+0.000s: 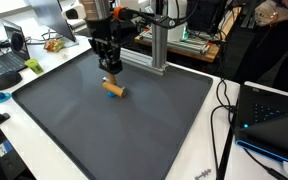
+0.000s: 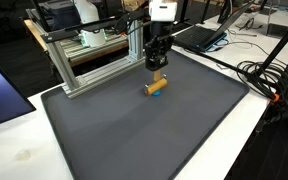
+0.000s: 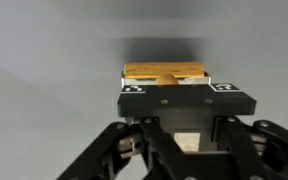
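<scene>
Closest to the wrist cam: gripper (image 3: 179, 90) fills the lower half of the wrist view, w/ its black linkage spreading out below. Fingers are drawn in and clamped on the handle of a wooden roller (image 3: 164, 72). It's a tan piece w/ an orange tint, sitting right at the pad tips, and I only see its upper strip past the fingers.

In both exterior views the gripper (image 1: 110, 72) (image 2: 157, 70) points straight down, w/ the roller (image 1: 115, 89) (image 2: 157, 86) directly under the fingertips and touching them. Roller hangs slightly angled, above the mat (image 1: 104, 130).

The mat (image 2: 154, 140) is dark grey and covers most of the tabletop. Roller hangs toward its far part, near the arm's base side, well apart from the near edges. A strip of white table (image 2: 14, 150) shows around the mat.

Further back, just beyond the mat edge, is an aluminium frame (image 1: 154, 45) (image 2: 84, 60) w/ electronics inside. A black cable (image 1: 224, 110) runs down beside the mat in an exterior view, and a laptop (image 2: 199, 35) sits open at the back.
</scene>
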Controlling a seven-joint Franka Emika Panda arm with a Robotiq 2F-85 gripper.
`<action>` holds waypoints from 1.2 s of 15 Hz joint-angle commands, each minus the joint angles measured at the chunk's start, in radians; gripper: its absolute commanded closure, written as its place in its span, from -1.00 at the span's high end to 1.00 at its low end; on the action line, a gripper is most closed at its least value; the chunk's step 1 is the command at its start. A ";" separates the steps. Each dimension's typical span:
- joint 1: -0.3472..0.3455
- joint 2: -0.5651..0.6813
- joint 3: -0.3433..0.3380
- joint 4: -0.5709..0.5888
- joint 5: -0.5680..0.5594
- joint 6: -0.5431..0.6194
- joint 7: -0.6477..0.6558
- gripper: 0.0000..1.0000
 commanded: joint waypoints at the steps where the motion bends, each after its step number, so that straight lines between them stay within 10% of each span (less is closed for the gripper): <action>1: 0.002 0.051 -0.003 0.022 0.019 0.033 -0.008 -0.56; 18: 0.002 0.073 -0.006 0.029 0.012 0.121 -0.009 -0.56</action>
